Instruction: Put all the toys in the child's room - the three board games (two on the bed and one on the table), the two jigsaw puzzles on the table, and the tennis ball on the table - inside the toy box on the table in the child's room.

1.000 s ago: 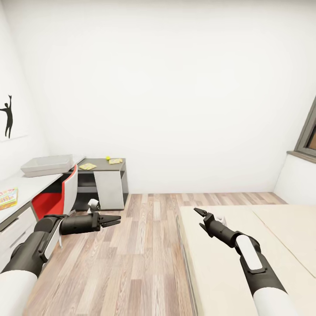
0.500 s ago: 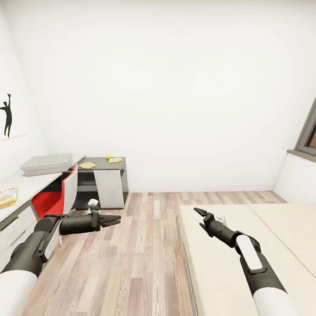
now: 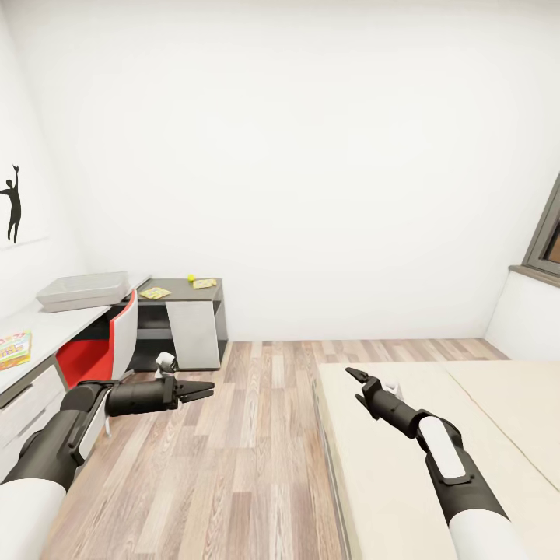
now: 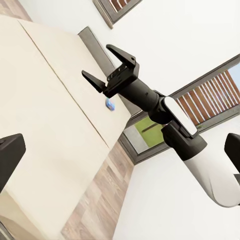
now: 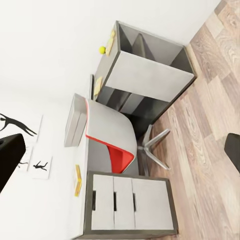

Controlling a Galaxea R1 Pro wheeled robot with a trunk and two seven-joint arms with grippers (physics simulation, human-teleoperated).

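Note:
The light grey toy box [image 3: 82, 290] sits on the white table [image 3: 47, 327] at far left. A colourful board game [image 3: 14, 349] lies nearer me on that table. Two jigsaw puzzles [image 3: 155, 293] [image 3: 204, 284] and the tennis ball [image 3: 190, 277] lie on the dark desk section beyond. My left gripper [image 3: 207, 390] hangs open and empty over the floor by the red chair. My right gripper [image 3: 354, 384] [image 4: 96, 61] is open and empty above the near corner of the cream bed [image 3: 435, 451]. The right wrist view shows the toy box [image 5: 75, 120], board game [image 5: 78, 180] and tennis ball [image 5: 102, 49].
A red and grey swivel chair [image 3: 105, 346] is tucked under the table, with a drawer unit [image 3: 23, 404] beside it. Wood-plank floor [image 3: 241, 435] runs between table and bed. A window [image 3: 548, 241] is on the right wall.
The view has shifted only very slightly. Both arms hold nearly the same pose and both grippers stay open.

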